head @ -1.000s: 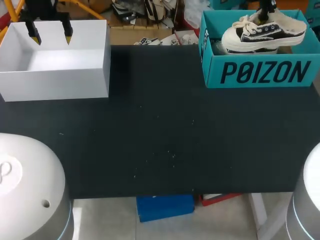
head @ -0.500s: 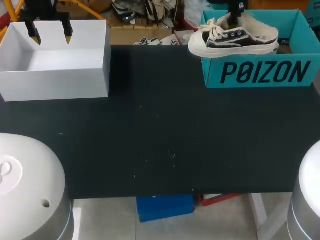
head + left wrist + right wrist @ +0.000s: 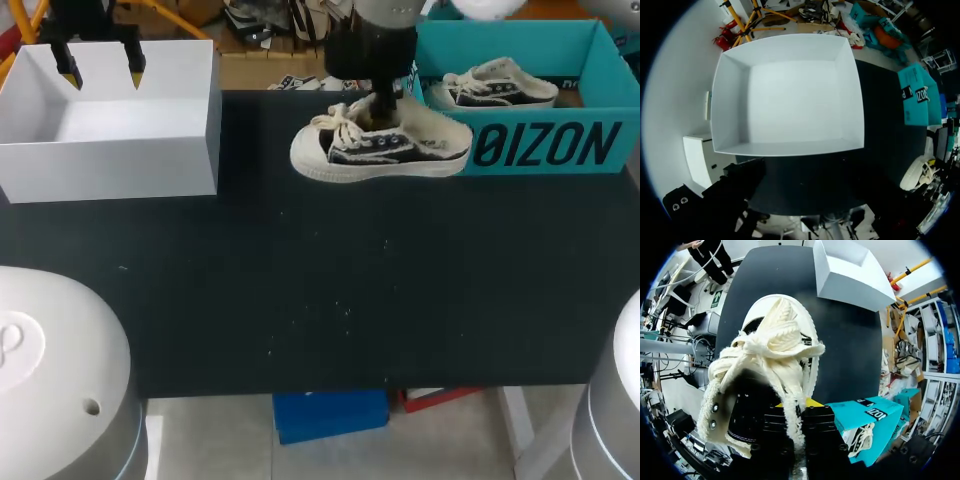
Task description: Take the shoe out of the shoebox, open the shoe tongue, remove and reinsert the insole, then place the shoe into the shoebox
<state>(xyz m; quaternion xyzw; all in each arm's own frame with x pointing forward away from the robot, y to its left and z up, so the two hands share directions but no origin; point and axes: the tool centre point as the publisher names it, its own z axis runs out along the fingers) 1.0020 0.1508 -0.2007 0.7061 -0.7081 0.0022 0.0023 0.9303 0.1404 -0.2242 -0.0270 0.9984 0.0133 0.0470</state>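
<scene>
At the 10 o'clock corner of the black table (image 3: pixel 320 290), a white open-topped cardboard box (image 3: pixel 110 170) is sitting, and the left claw (image 3: pixel 100 72) is hovering over its far wall with its two yellow tips spread apart and gripping nothing. The left wrist view is looking straight down into this box (image 3: pixel 790 90), which is showing only bare white walls and floor. Around 12 o'clock, the right arm is reaching in from the far edge, and the right claw (image 3: pixel 383 112) is closed on the collar of a black-and-cream low-top canvas sneaker (image 3: pixel 380 150). The sneaker is hanging level over the table, toe pointing toward 9 o'clock and heel overlapping the front wall of the box beside it. In the right wrist view its cream laces and white rubber toe (image 3: pixel 775 340) are filling the space just ahead of the claw, with one yellow fingertip (image 3: pixel 810 402) showing against the shoe. At 2 o'clock, a teal cardboard shoebox (image 3: pixel 560 150) is standing open, and a second matching sneaker (image 3: pixel 495 85) is lying inside it.
</scene>
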